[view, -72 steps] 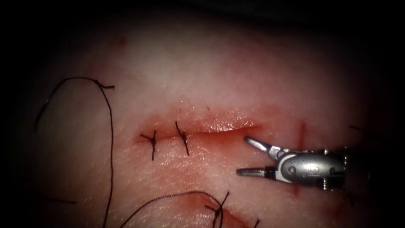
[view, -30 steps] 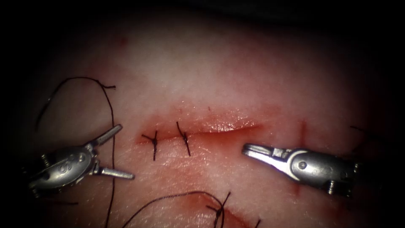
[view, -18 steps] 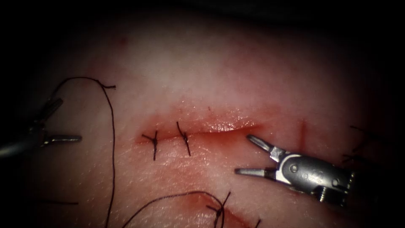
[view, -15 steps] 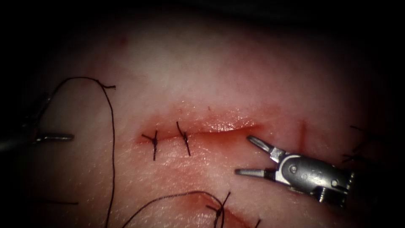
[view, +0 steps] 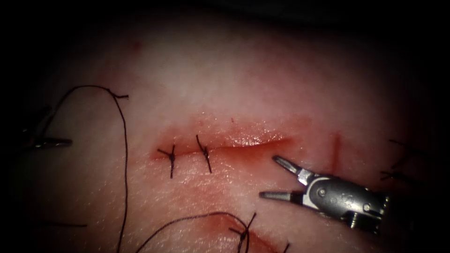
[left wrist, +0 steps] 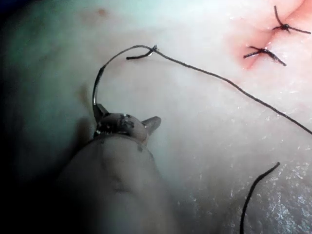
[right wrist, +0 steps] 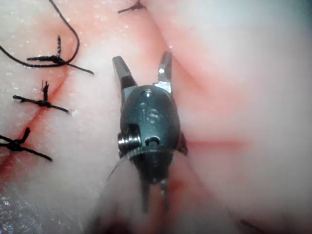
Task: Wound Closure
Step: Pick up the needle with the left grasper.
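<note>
Tissue (view: 243, 84): cut (view: 234, 146) across its middle, two stitches (view: 187, 157) at the cut's left end. Thread (view: 124, 154): long loose strand well left of the cut. Right hand (view: 272, 178): jaws apart, empty, just below the cut's right end. Left hand (left wrist: 127, 122): far left of the cut, jaws apart, one jaw touching the needle (left wrist: 96, 90).

You are looking at the cut (view: 234, 147) running across the tissue (view: 243, 84), with two dark stitches (view: 171, 161) closing its left end and the right part gaping. The curved needle (left wrist: 94, 87) is lying on the tissue well left of the cut, not piercing it, with thread (left wrist: 219, 79) trailing from it. The left tool (left wrist: 127, 113) and the right tool (view: 268, 177) are gaping and gripping nothing.
</note>
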Robot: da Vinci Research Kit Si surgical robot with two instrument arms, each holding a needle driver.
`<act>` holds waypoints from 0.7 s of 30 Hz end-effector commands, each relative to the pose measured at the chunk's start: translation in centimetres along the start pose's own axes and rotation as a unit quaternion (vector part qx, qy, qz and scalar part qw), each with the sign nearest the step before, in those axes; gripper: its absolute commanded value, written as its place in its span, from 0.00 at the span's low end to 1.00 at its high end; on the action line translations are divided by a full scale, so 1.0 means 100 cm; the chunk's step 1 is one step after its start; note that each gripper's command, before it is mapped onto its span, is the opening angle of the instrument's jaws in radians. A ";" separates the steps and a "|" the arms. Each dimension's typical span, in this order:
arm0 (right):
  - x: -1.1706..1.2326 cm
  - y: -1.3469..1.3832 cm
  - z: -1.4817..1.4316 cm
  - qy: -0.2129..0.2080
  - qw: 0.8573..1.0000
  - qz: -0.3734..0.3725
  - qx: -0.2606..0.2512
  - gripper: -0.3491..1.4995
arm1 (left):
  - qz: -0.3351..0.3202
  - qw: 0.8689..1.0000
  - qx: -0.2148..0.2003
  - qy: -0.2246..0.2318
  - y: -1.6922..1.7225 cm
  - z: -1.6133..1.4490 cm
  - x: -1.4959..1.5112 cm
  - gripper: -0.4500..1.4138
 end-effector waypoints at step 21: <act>-0.0009 -0.0011 0.0005 -0.011 1.000 -0.005 0.001 0.57 | -0.060 0.996 -0.035 -0.049 -0.0018 0.0013 -0.0024 0.00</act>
